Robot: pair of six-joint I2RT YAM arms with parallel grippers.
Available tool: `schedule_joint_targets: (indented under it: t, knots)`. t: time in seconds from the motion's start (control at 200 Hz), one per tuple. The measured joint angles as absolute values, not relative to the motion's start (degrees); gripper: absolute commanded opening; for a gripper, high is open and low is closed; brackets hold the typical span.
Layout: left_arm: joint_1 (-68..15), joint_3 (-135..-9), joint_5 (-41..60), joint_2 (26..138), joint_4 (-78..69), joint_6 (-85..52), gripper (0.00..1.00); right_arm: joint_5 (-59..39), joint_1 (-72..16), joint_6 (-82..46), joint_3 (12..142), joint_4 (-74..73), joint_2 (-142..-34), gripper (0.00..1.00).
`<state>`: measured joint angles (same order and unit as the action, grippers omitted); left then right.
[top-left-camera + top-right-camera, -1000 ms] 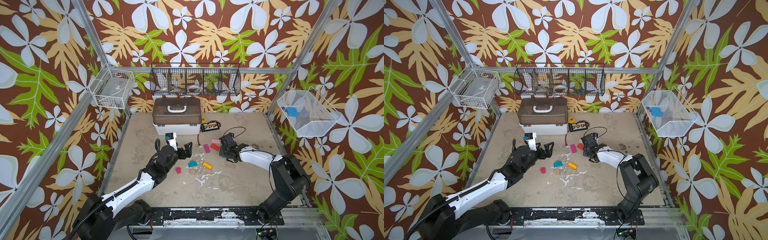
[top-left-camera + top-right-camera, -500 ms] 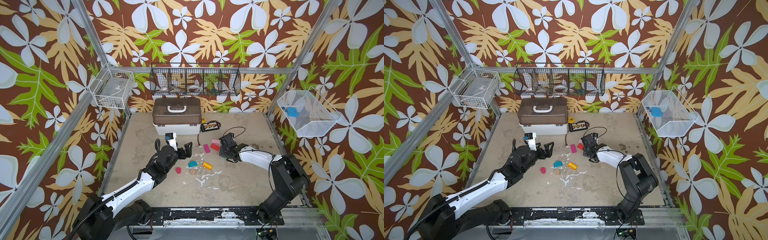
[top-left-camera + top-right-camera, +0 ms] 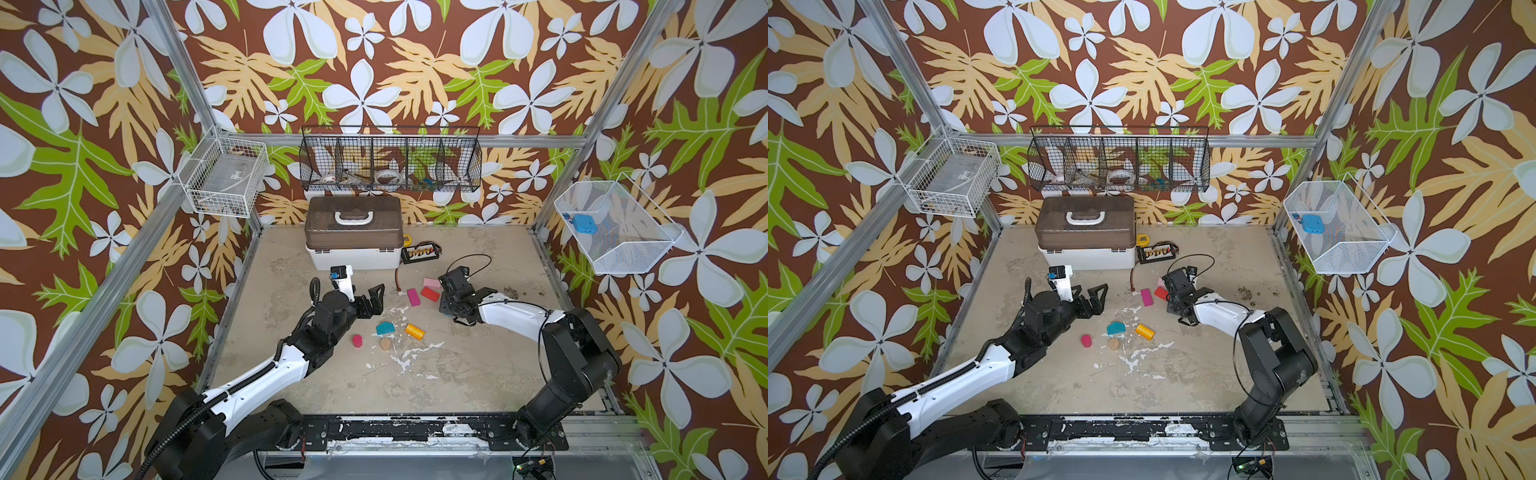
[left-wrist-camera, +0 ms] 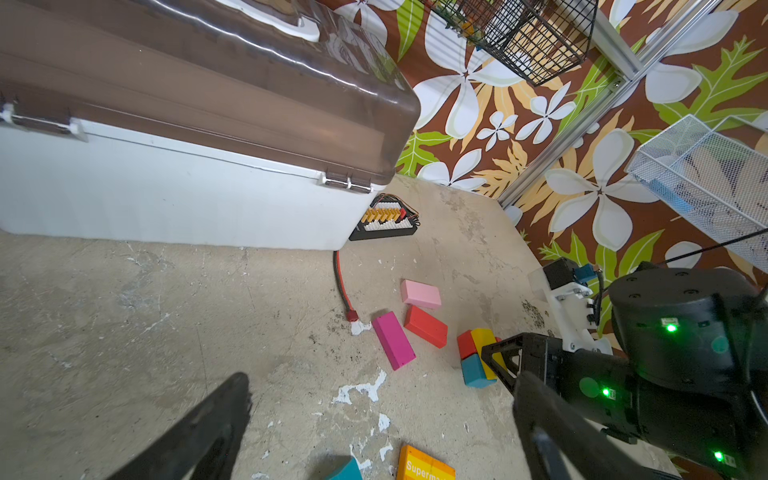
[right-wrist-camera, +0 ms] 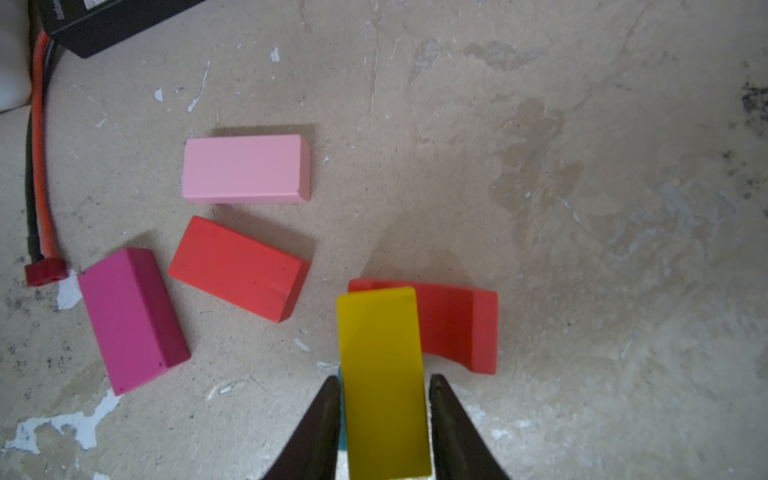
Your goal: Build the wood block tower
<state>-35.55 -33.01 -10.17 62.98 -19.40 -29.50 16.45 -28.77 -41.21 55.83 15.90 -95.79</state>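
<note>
Right wrist view: the right gripper point(image 5: 384, 379) had a finger along each long side of the yellow bar point(image 5: 380, 332), hard against it or a hair off. I could not tell whether it was clamping the bar.
Yellow bar: it lay on the blue cube point(image 4: 473, 372) with the red arch point(image 5: 457, 328) close beside; contact was unclear. The straddle looked meant to square the bar on the cube.
Tower point(image 4: 478, 353): it was only this stub, right of the desk's middle and toward the back edge.
Loose bars: pink bar point(image 5: 245, 168), red bar point(image 5: 237, 268) and magenta bar point(image 5: 124, 320) lay flat and apart, just beside the stub on its toolbox point(image 3: 353, 232) side. That probably put them in easy reach for the next courses.
Left gripper point(image 4: 384, 380): its fingers were spread wide and empty near the desk's middle, pointing toward the stub and seemingly kept clear of it.
Top views: both showed the teal roof point(image 3: 385, 328), orange cylinder point(image 3: 414, 331), crimson cylinder point(image 3: 357, 340) and tan cylinder point(image 3: 386, 343) scattered mid-desk. The stub was hidden under the right gripper.
Left wrist view alone: it showed the stack side-on — yellow above blue — where the right wrist view gave only a teal sliver.
</note>
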Motion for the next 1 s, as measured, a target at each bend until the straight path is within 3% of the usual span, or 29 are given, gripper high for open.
schedule_joint_targets:
  t: [1.002]
  knots:
    - [-35.55, -33.04, -10.0, 62.87, -19.4, -29.67, 1.0, 13.5, -28.8, -43.46, 54.37, 15.62, -94.15, 0.4]
